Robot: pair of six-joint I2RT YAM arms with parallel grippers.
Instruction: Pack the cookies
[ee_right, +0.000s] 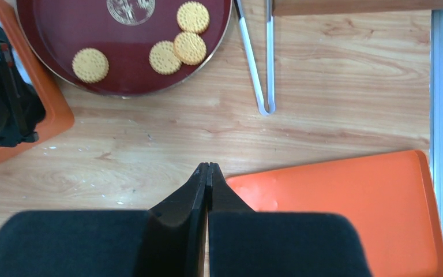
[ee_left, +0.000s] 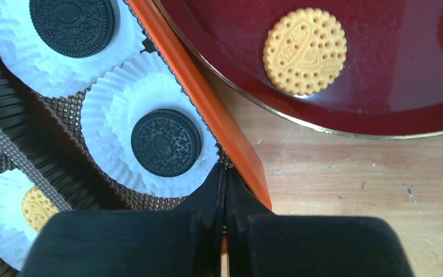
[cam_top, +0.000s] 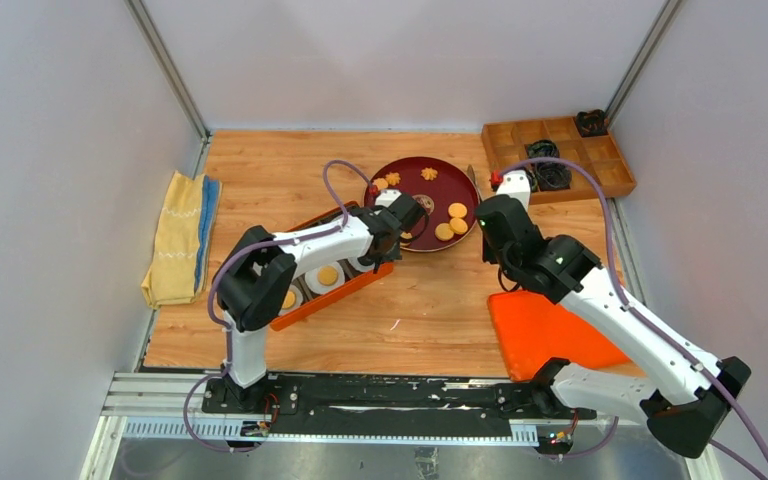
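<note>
Packing is partly done. In the left wrist view the orange tray (ee_left: 207, 98) runs diagonally down from the top centre. Its white paper cups (ee_left: 109, 115) already hold two black cookies (ee_left: 166, 142), at upper left and centre, and a golden cookie (ee_left: 37, 208) at lower left. The overhead view shows more golden ones in cups toward the tray's lower left end.

Left to pack are four round golden cookies (ee_right: 164, 57) on the dark red plate (ee_right: 127, 75), at the upper left of the right wrist view. The overhead view adds a few flower-shaped cookies (cam_top: 429, 174) near the plate's far rim.

The left gripper (ee_left: 225, 173) has its fingers pressed together and empty, over the tray's edge just beside the plate. The right gripper (ee_right: 207, 170) is likewise pressed together and holds nothing. It sits above bare wood between the plate and the orange lid (ee_right: 352, 213). The lid lies apart from the tray, so closing is not yet done either.
</note>
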